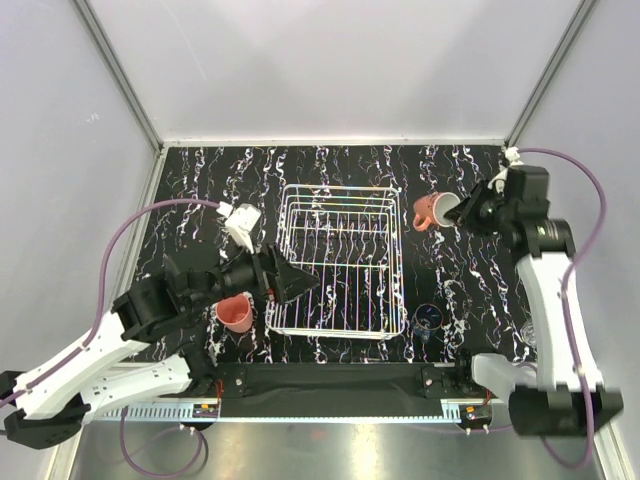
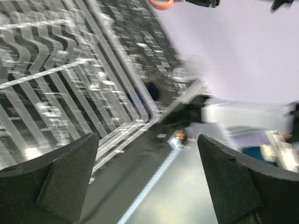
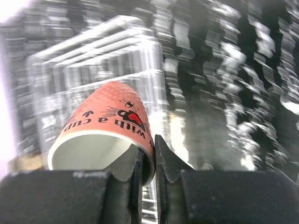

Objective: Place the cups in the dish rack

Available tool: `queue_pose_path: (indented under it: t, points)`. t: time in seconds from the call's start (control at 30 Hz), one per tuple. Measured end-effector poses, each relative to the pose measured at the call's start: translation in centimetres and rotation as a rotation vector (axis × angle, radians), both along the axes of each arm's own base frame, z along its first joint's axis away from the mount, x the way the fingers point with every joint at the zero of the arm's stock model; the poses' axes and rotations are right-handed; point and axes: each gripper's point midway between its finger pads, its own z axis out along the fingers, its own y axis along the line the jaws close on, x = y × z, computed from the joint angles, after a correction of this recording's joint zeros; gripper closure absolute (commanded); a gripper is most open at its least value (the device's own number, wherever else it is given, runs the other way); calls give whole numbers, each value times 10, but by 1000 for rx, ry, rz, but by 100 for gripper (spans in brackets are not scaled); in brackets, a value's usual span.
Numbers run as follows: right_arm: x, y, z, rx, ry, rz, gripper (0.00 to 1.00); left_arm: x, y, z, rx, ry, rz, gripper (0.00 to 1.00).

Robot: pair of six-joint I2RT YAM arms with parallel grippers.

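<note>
Black marbled tabletop with white walls around it, seen from above. White wire rack [image 1: 338, 262] sits at the middle of the tabletop. Right gripper [image 1: 462, 210] is pinched narrow on the rim of the orange mug [image 1: 433, 211], one finger inside the mouth and one outside. The mug is tipped on its side near the far right of the tabletop, its base pointing left toward the rack and its mouth back toward the gripper. The rack's far right corner is just beside the mug, to its left, so the right arm looks the nearer one for loading it. Left gripper [image 1: 300, 283] stands wide, holding nothing, over the rack's near left corner. Pink tumbler [image 1: 236, 312] stands just left of that corner; blue cup [image 1: 430, 320] stands off the near right corner. Both wrist views are blurred. The mug is clear of the tabletop, and the clear glasses and cream cup cannot be made out
</note>
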Motion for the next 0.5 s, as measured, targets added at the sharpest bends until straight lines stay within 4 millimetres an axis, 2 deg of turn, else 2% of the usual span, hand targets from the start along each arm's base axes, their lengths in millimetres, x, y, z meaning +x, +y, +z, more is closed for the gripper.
queue_pose_path:
  t: [0.07,0.1,0.2,0.37,0.5]
  points:
    - [-18,22,44,81,-177,101,100,-4,-15,9,-68,42,-40,4]
    - [-21,25,51,93,-203,119,100,-6,-20,13,-93,56,-56,4]
    - [-45,53,81,199,-375,268,100,-10,-42,24,-199,122,-112,3]
    - [-88,88,95,332,-558,500,100,-14,-80,26,-345,285,-199,1]
    - [-116,103,105,396,-668,632,100,-18,-97,32,-405,361,-259,1]
